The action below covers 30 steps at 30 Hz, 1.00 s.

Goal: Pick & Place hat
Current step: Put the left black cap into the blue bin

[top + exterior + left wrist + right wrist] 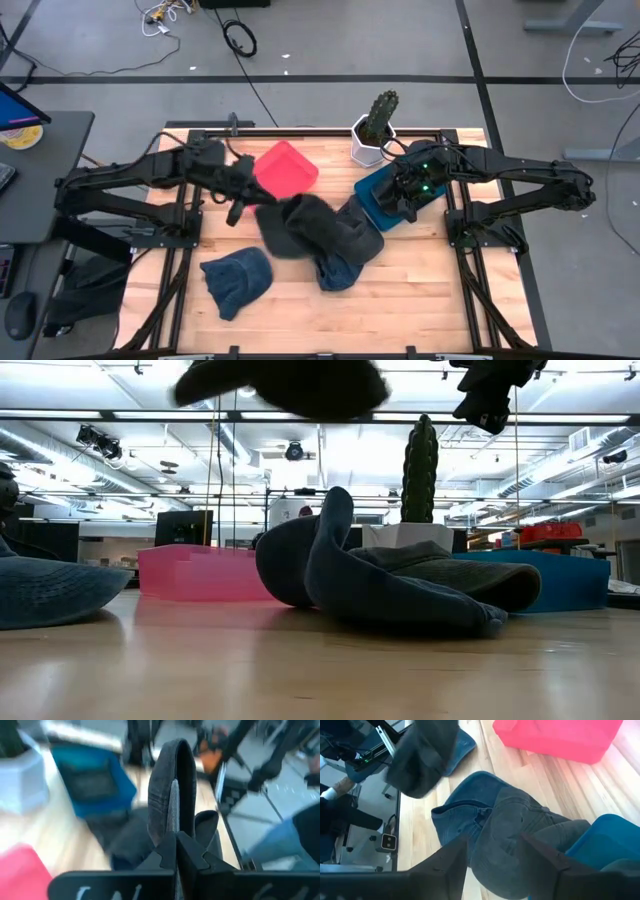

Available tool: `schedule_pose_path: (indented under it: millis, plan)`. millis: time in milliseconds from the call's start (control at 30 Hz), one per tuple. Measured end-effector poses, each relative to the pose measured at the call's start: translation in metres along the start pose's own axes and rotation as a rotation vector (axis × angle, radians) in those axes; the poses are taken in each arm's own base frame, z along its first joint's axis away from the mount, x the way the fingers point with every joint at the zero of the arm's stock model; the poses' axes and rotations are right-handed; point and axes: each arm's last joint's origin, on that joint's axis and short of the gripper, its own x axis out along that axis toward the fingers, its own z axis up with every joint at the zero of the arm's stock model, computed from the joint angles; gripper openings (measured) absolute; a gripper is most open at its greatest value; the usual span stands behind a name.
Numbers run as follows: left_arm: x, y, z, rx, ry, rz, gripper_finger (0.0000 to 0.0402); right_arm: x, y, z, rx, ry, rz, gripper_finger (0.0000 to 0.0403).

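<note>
Five hats: the left end effector (pixel 175 842) is clenched on a dark hat (pixel 298 222) hanging above the desk (pixel 420 290), just beside the red tray (pixel 285 167); two (pixel 345 250) heaped, one (pixel 236 280) apart, one in the blue tray. Right end effector (pixel 512 851) released.

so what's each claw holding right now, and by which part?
Left claw is shut on the dark grey hat, pinching its edge and lifting it clear of the table. Right claw is open, holding nothing.
</note>
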Motion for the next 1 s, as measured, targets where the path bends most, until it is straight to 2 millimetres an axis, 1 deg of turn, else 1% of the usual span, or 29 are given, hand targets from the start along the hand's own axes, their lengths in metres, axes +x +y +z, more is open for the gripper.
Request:
schedule_pose_path:
  millis: [133,267,333,500,600,733,833,1000]
  plan:
    - [-0.01,-0.004,0.017,0.121,-0.196,0.016,0.0002,0.0,0.0,0.0,-0.011,0.004,0.008,0.018]
    - [-0.013,-0.009,0.034,0.233,-0.37,0.002,0.0002,-0.001,0.002,-0.001,-0.028,0.011,0.052,0.0179]
    - [-0.01,-0.011,0.039,0.283,-0.427,-0.006,0.0002,-0.002,0.002,-0.001,-0.038,0.007,0.055,0.0175]
    - [-0.002,-0.012,0.049,0.321,-0.534,-0.018,0.0001,-0.005,0.004,0.003,-0.063,-0.045,0.069,0.0165]
    - [0.007,-0.011,0.053,0.346,-0.569,-0.014,0.0001,-0.005,0.006,0.007,-0.077,-0.081,0.081,0.016]
    - [0.021,-0.007,0.05,0.307,-0.532,-0.019,0.0001,-0.008,0.01,0.011,-0.094,-0.131,0.144,0.0157]
    - [0.03,-0.004,0.046,0.26,-0.488,-0.027,0.0,-0.017,0.015,0.014,-0.107,-0.181,0.216,0.0157]
    - [0.032,-0.004,0.046,0.22,-0.487,-0.034,0.0001,-0.04,0.022,0.011,-0.139,-0.273,0.252,0.0157]
